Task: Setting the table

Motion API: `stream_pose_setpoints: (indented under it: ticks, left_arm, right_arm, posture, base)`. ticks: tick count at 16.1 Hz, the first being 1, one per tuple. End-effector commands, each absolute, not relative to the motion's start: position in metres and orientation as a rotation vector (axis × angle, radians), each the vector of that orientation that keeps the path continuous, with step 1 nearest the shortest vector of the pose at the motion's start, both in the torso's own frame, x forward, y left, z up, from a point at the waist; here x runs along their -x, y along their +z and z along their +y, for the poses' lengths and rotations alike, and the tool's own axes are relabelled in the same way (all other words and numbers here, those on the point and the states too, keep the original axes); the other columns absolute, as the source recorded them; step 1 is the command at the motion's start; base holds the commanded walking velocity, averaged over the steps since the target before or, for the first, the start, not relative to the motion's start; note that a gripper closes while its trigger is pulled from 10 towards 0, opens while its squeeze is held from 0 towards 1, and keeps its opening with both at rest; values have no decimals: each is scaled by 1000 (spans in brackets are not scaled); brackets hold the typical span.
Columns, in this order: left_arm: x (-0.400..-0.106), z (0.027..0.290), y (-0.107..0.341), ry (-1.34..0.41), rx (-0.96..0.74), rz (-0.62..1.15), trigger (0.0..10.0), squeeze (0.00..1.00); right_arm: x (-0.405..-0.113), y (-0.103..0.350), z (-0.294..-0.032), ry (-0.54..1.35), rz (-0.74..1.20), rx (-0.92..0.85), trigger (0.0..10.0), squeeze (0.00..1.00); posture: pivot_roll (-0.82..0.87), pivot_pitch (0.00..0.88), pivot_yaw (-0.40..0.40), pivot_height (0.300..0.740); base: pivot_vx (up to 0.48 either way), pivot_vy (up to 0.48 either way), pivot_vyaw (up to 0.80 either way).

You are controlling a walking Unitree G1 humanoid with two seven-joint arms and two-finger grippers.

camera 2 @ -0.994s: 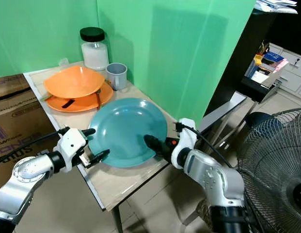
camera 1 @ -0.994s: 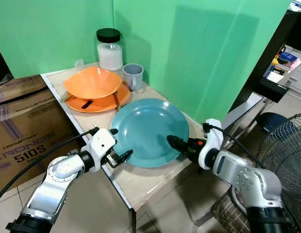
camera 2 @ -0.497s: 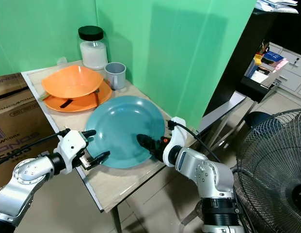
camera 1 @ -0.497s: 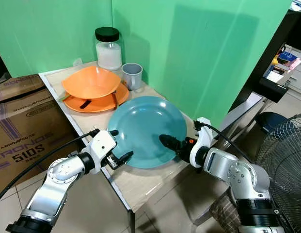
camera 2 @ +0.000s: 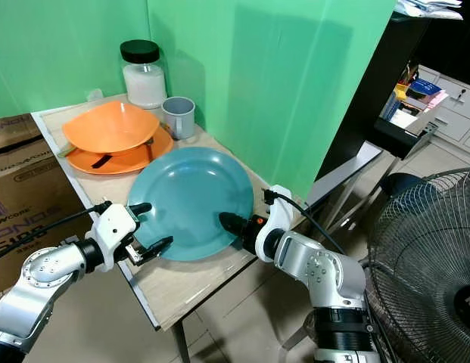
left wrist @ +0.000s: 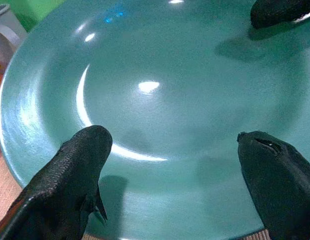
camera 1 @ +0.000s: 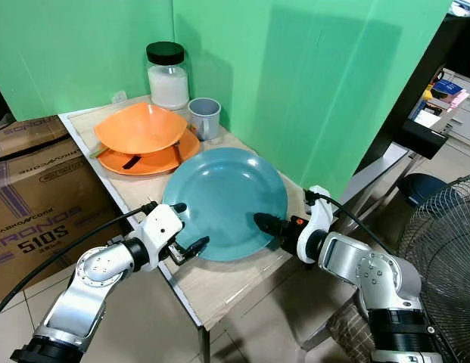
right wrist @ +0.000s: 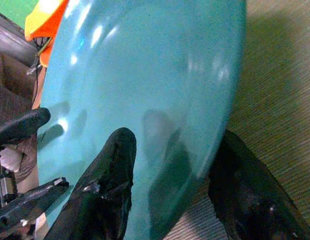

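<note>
A large teal plate (camera 1: 225, 198) lies on the small wooden table (camera 1: 219, 281), near its front edge. My left gripper (camera 1: 188, 225) is open at the plate's near-left rim, both fingertips (left wrist: 85, 150) hovering just over the rim. My right gripper (camera 1: 266, 224) is open and straddles the plate's right rim. One of its fingers (right wrist: 112, 175) lies over the plate's face and the other (right wrist: 242, 195) is below the rim, against the table. Nothing lies on the plate.
An orange bowl (camera 1: 140, 127) sits on an orange plate (camera 1: 155, 162) at the back, with utensils between them. A black-lidded jar (camera 1: 167, 74) and a grey mug (camera 1: 205, 118) stand by the green backdrop. A cardboard box (camera 1: 34, 204) is left, a fan (camera 1: 450, 234) right.
My right gripper has shifted and turned a little at the plate's right rim. The left gripper has held its place. The view has shifted slightly.
</note>
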State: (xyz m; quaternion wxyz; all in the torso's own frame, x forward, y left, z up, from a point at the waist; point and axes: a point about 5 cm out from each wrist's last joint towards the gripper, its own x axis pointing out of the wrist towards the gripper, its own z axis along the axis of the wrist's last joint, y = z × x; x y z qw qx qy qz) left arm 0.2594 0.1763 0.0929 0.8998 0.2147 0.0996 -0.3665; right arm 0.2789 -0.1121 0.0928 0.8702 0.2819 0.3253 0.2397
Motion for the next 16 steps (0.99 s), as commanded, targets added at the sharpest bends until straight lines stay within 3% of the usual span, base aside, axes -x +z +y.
stream_pose_setpoints:
  ticks: [1, 10, 11, 12, 16]
  left_arm:
    - [-259, 175, 88, -777, -463, 232, 10000, 0]
    - [-271, 174, 111, -697, -452, 123, 10000, 0]
    - [-273, 173, 126, -670, -385, 63, 10000, 769]
    - [-273, 173, 130, -659, -364, 48, 10000, 1000]
    - [-273, 180, 165, -541, -267, -90, 10000, 1000]
  right_arm:
    - [-283, 97, -114, 494, 673, -597, 0, 0]
    - [-287, 104, -119, 481, 617, -668, 0, 0]
    - [-288, 108, -122, 476, 589, -703, 0, 0]
    - [-288, 108, -123, 474, 583, -713, 0, 0]
    - [-287, 116, -128, 460, 534, -790, 0, 0]
  posture:
    - [17, 0, -69, 740]
    - [17, 0, -69, 740]
    - [17, 0, -68, 740]
    - [17, 0, -68, 740]
    - [19, 0, -67, 740]
  base:
    - [0, 0, 0]
    - [0, 0, 0]
    - [0, 0, 0]
    - [0, 0, 0]
    - [0, 0, 0]
